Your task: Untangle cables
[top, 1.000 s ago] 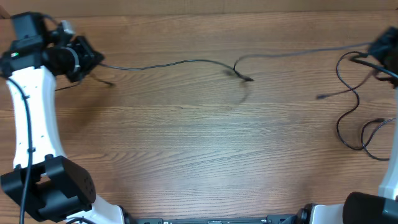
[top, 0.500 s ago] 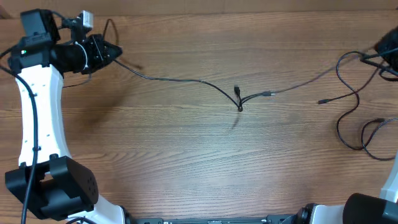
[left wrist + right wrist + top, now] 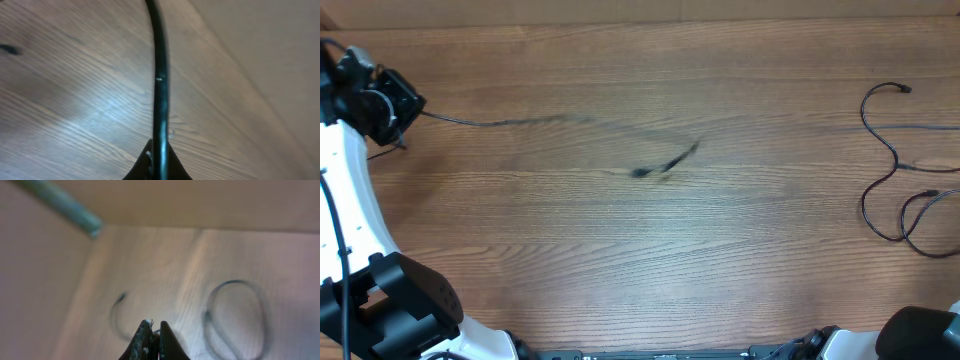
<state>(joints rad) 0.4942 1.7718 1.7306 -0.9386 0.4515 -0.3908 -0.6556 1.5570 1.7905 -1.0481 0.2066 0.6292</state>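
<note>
My left gripper (image 3: 402,108) is at the far left edge of the table, shut on a thin black cable (image 3: 490,122). That cable trails right over the wood, and its blurred free end (image 3: 663,163) is near the middle. In the left wrist view the cable (image 3: 159,75) runs straight up out of the shut jaws (image 3: 159,167). More black cables (image 3: 882,150) lie in loops at the right edge, and one has a plug (image 3: 904,89) at the top. My right gripper (image 3: 154,330) is out of the overhead view; its jaws are shut with a thin strand between the tips, above blurred cable loops (image 3: 235,315).
The wooden table (image 3: 650,250) fills the overhead view. The white left arm (image 3: 350,200) runs down the left side to its black base (image 3: 395,310). The right arm's base (image 3: 920,335) shows at the bottom right corner. A pale wall (image 3: 200,205) rises behind the table's far edge.
My left gripper has pulled far left with its cable. The cable's free end has come away from the right-hand cables and slid left. My right gripper has left the overhead view.
</note>
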